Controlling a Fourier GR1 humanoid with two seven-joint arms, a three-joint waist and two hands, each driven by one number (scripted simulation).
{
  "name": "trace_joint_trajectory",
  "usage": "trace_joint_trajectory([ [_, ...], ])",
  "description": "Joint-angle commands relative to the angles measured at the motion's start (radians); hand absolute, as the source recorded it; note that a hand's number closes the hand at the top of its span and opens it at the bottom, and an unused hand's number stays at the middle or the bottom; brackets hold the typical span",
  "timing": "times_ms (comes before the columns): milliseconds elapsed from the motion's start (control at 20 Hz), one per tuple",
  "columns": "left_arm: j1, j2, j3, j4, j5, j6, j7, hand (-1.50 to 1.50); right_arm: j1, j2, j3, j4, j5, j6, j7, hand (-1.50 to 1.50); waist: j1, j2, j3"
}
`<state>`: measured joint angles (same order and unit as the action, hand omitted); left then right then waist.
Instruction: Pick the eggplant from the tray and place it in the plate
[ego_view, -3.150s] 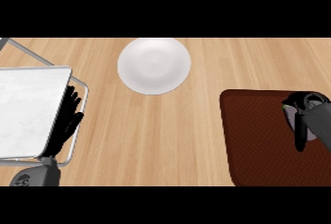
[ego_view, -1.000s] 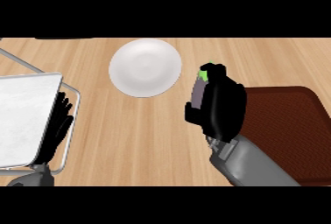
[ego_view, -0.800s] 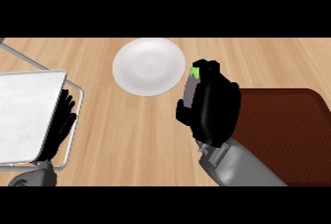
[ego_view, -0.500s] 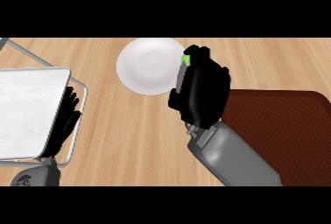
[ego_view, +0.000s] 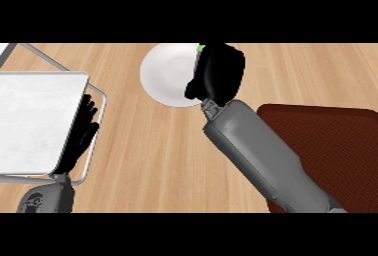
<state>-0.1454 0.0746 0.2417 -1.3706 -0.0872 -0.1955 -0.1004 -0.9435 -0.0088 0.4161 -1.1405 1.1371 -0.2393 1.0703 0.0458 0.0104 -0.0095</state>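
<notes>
Head view: the right hand (ego_view: 218, 72) hangs over the right rim of the white plate (ego_view: 164, 75), fingers curled round the eggplant (ego_view: 201, 48). Only the eggplant's green tip and a thin strip of its purple body show, at the hand's left edge above the plate; the rest is hidden. The grey forearm (ego_view: 258, 150) runs down across the left edge of the brown tray (ego_view: 328, 130). The left hand (ego_view: 81, 134) rests open, fingers straight, at the view's left beside a white slab (ego_view: 37, 120) on the wooden counter (ego_view: 148, 155).

Right hand (ego_view: 218, 72), forearm stretched forward, curls round the eggplant (ego_view: 201, 48); left hand (ego_view: 81, 132) rests open at left, fingers up.
</notes>
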Motion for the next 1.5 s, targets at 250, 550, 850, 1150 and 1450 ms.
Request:
trace_joint_trajectory([
  [250, 0.040, 0.015, -0.040, -0.014, -0.036, -0.025, 0.010, 0.00, -0.149, 0.008, -0.066, 0.395, -0.115, -0.286, -0.032, 1.50, 0.049, 0.014, 0.009],
  [550, -0.013, 0.006, -0.060, 0.038, -0.068, -0.016, -0.014, 0.00, -0.186, 0.009, -0.122, 0.475, -0.167, -0.485, 0.013, -1.50, 0.056, 0.021, 0.009],
  [850, -0.022, -0.024, -0.082, 0.020, -0.082, -0.003, 0.004, 0.00, -0.235, 0.009, -0.170, 0.598, -0.256, -0.555, 0.012, -1.50, 0.076, 0.021, 0.010],
  [1150, -0.025, -0.001, -0.056, 0.050, -0.079, -0.010, -0.007, 0.00, -0.242, 0.009, -0.201, 0.585, -0.250, -0.810, -0.045, -1.50, 0.061, 0.020, 0.010],
  [1450, 0.020, 0.020, -0.021, 0.041, -0.057, -0.034, -0.027, 0.00, -0.124, 0.009, -0.233, 0.457, -0.378, -1.007, -0.156, -1.50, 0.027, 0.005, 0.012],
])
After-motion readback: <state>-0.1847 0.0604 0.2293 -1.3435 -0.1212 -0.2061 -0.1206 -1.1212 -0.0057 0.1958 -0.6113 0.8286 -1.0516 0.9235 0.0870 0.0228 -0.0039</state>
